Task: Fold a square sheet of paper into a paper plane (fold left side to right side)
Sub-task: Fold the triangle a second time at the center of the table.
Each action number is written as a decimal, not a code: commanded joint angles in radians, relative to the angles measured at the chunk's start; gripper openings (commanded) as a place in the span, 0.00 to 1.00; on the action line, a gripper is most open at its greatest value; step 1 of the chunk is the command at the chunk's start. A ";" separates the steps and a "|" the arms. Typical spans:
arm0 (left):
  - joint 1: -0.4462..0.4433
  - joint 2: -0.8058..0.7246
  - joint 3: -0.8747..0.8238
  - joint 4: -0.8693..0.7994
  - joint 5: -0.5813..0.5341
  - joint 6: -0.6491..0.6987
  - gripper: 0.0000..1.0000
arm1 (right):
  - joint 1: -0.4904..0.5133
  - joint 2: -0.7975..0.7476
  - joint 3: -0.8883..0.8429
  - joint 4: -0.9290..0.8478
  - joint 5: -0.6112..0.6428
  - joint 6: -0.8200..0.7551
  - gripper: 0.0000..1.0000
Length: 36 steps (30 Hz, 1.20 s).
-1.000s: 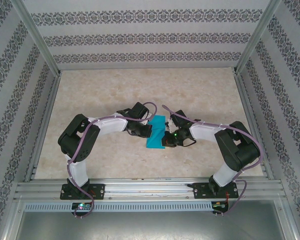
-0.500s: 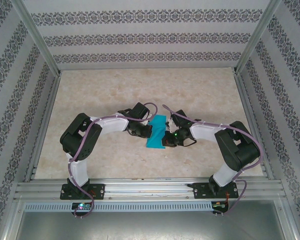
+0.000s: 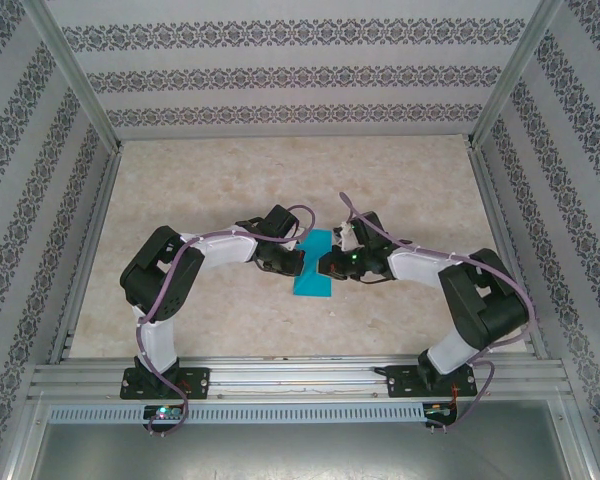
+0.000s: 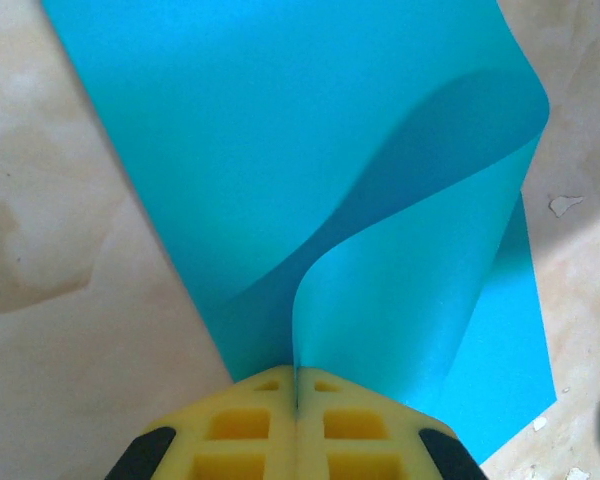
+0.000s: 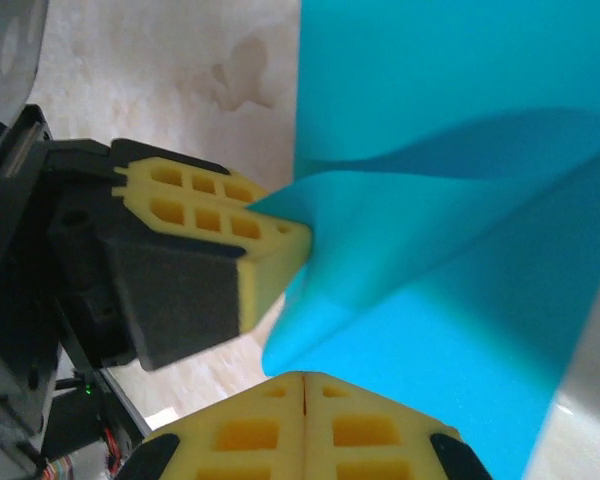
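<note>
Left gripper (image 4: 297, 392) pads clamped on lifted edge of square sheet of paper (image 4: 280, 150); rest lies flat just ahead of fingertips. Right gripper (image 5: 305, 388) pads together at curl's near edge, pinch unclear. Paper likely light, floppy, slippery, creases easily; hold at edge corner.

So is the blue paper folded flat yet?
Not yet: the left claw pinches one edge of the square sheet of paper, arching it in a loose curl over the flat part.

Teal paper sheet (image 4: 310, 180), curled over itself, half-folded.
</note>
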 commanded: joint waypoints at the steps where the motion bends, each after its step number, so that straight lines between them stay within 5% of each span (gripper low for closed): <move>1: 0.014 0.040 -0.006 -0.009 -0.001 0.016 0.00 | 0.022 0.043 0.011 0.115 0.020 0.064 0.00; 36: 0.012 0.045 -0.005 -0.019 -0.016 0.019 0.00 | 0.033 0.180 0.044 0.056 0.099 0.027 0.00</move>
